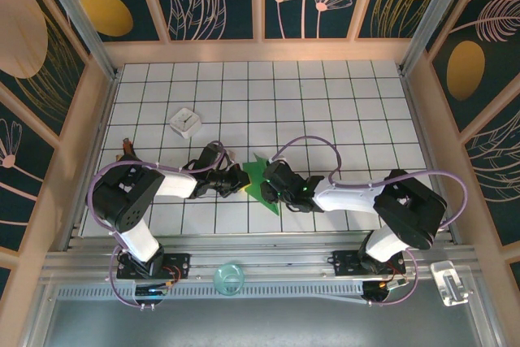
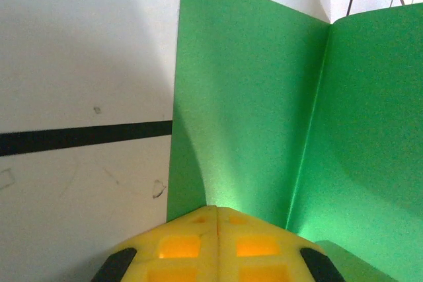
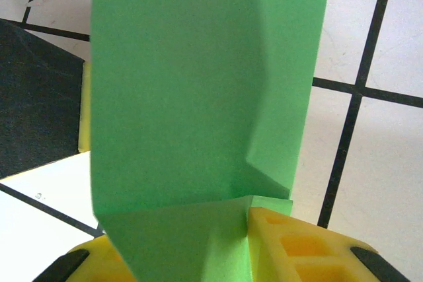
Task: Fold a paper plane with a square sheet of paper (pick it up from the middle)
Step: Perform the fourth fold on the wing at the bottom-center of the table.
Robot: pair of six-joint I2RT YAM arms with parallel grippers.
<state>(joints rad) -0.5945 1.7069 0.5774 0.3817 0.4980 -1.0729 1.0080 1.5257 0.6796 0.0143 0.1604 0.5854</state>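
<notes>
The bright-green sheet of paper (image 1: 258, 180) is folded and creased, standing partly up off the tiled floor between both grippers. My left gripper (image 1: 236, 179) is at its left edge. In the left wrist view its yellow fingertips (image 2: 198, 219) are pressed together, tips at the paper's near edge, and the sheet (image 2: 264, 110) shows a sharp upright crease beyond them. My right gripper (image 1: 273, 182) is closing on the sheet from the right. In the right wrist view the paper (image 3: 192, 97) runs down between the yellow fingers (image 3: 297, 242), which are still closing on it.
A small white square box (image 1: 186, 122) lies on the tiles to the back left. A clear round object (image 1: 230, 276) and a clear plastic piece (image 1: 448, 282) sit on the front rail. Wooden walls (image 1: 97, 119) enclose the floor. The left arm's dark body (image 3: 36, 97) is close to the paper.
</notes>
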